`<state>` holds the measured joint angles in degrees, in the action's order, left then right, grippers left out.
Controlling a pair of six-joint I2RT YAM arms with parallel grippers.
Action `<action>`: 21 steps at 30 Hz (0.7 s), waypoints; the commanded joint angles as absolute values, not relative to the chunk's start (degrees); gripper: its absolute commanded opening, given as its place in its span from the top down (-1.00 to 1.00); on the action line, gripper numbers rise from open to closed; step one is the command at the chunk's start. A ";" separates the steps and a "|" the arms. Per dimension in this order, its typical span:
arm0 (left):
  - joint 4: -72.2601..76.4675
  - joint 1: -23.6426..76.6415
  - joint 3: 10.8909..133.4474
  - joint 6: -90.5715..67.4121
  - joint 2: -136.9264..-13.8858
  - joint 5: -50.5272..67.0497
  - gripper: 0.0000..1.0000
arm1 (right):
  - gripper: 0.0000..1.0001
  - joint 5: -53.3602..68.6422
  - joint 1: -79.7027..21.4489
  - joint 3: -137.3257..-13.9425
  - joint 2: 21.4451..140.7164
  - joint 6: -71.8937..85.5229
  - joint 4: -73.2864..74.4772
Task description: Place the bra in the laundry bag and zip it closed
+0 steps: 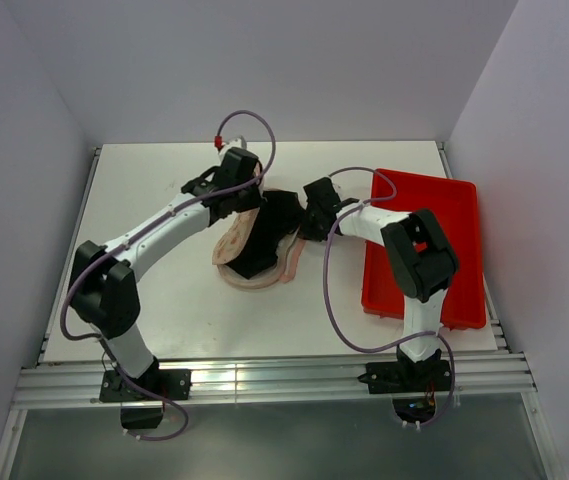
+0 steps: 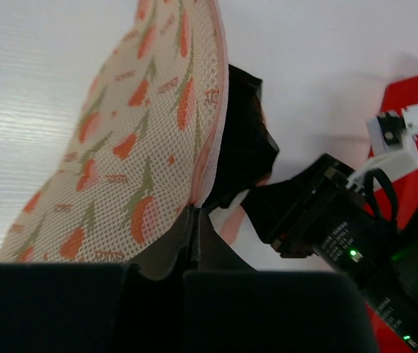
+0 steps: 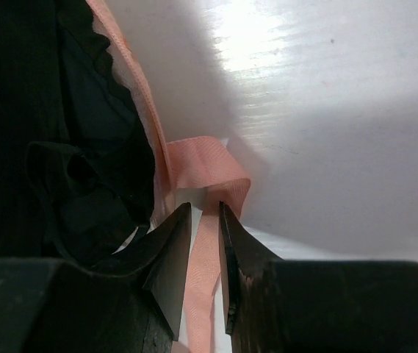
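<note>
- At mid-tabletop [image 1: 204, 330], the laundry bag [image 2: 120, 162] stands half open with one printed lobe raised. The bra [image 2: 242, 140] lies between the lobes, partly past the rim.
- Left end effector [image 2: 194, 246]: clamped on the raised lobe's edge.
- Right end effector [image 3: 206, 217]: jaws narrow, over the pink rim tape [image 3: 194, 165], not gripping it.
- Step, as judged: seating the bra. The next move calls for tucking in the overhang, lowering the lobe and locating the zipper pull, which is not visible.

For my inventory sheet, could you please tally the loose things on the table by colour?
Black: 1, bra
Beige-pink: 1, bag
Red: 1, tray
Total: 3
</note>
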<state>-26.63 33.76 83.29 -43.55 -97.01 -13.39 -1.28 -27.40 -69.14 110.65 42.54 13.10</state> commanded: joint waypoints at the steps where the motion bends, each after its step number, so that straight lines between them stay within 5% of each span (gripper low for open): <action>1: -23.56 36.56 87.62 -45.35 -98.96 -12.13 1.00 | 0.42 -1.06 -27.77 -71.37 112.32 42.80 12.13; 21: -16.53 44.03 87.28 -48.34 -116.01 -5.01 1.00 | 0.42 -0.35 -28.04 -68.91 112.33 44.38 9.93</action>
<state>-20.60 43.38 88.03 -46.65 -114.78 -8.60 -0.38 -27.49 -69.34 111.26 43.68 11.55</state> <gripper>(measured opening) 0.012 0.289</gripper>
